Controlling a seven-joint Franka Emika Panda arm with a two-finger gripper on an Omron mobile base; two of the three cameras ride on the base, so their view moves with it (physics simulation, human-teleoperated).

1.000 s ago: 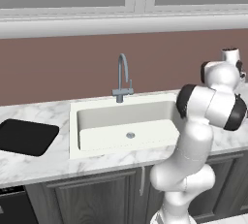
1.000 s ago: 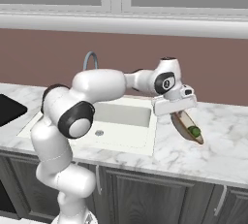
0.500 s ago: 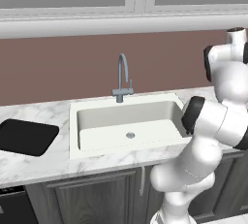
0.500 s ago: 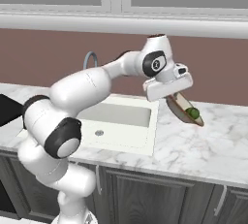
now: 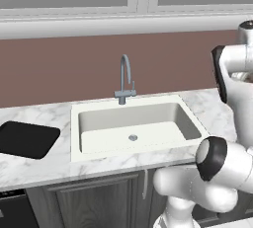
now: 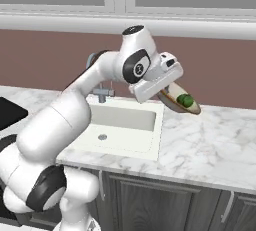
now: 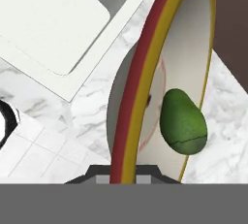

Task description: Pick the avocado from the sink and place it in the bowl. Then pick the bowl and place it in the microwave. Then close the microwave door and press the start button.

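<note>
I have lifted the bowl (image 6: 179, 101) clear of the bench (image 6: 210, 140): a second ago it hung low, just over the marble to the right of the sink (image 6: 125, 125), and now it rides high in front of the brown wall with my arm swung upward. My claw (image 6: 167, 92) is nearly closed, pinched on the bowl's rim at the near edge; in the hand view the rim (image 7: 140, 87) runs straight up from between my fingertips. The bowl is tilted, its open side turned toward my hand. The avocado (image 6: 185, 100) is inside it, lying against the cream wall on the lower side, and it has not slipped out during the lift.

So the avocado step looks finished, and I judge I am in the carrying step toward the microwave, which I cannot see from here. The basin holds nothing but its drain (image 5: 132, 137). The tilt is my worry: a rounded fruit on a sloped wall could roll over the rim if I swing sharply, so the wrist should level the bowl as I travel.
</note>
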